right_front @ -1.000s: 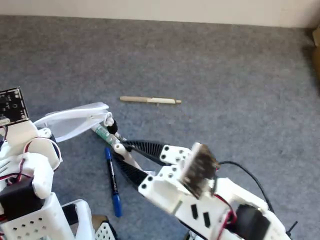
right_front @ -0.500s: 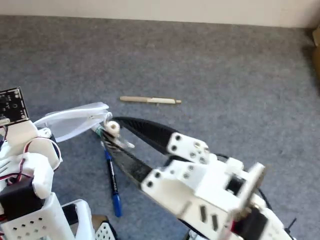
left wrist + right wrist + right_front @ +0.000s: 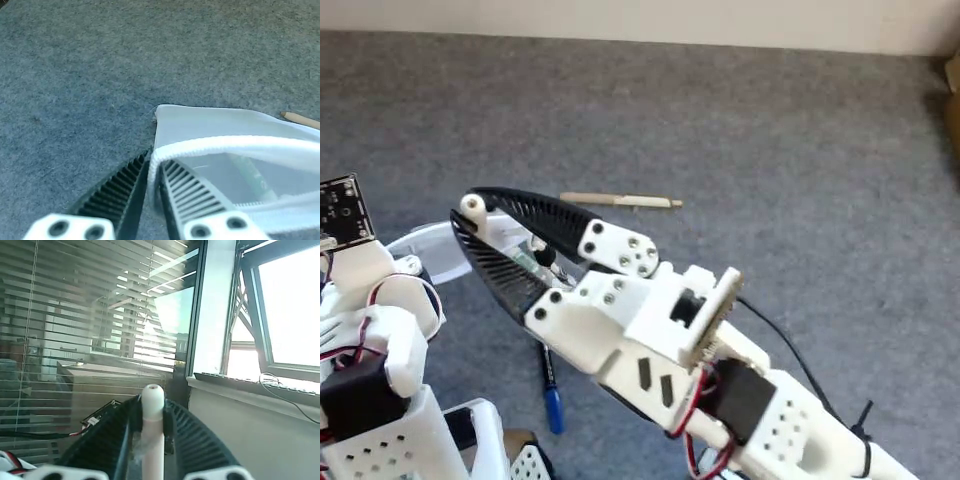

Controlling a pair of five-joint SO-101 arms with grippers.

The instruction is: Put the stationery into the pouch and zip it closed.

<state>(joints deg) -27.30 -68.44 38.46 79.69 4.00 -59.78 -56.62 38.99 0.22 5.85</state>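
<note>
Green-labelled pen (image 3: 251, 176) inside translucent pouch (image 3: 210, 125)

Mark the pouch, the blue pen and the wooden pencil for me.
pouch (image 3: 428, 250), high view, its clear side wall.
blue pen (image 3: 550, 388), high view, lower barrel.
wooden pencil (image 3: 625, 201), high view, middle of the shaft.

This looks like an office. Slatted blinds (image 3: 75, 315) hang over a glass wall with a desk (image 3: 100, 372) behind it, and beside them a large window (image 3: 290, 305) sits in a dark frame above a long sill (image 3: 240, 385) with a cable (image 3: 292, 397) lying along it. The tabletop (image 3: 800, 130) has a grey, carpet-like covering and ends against a plain pale wall (image 3: 670, 18).
</note>
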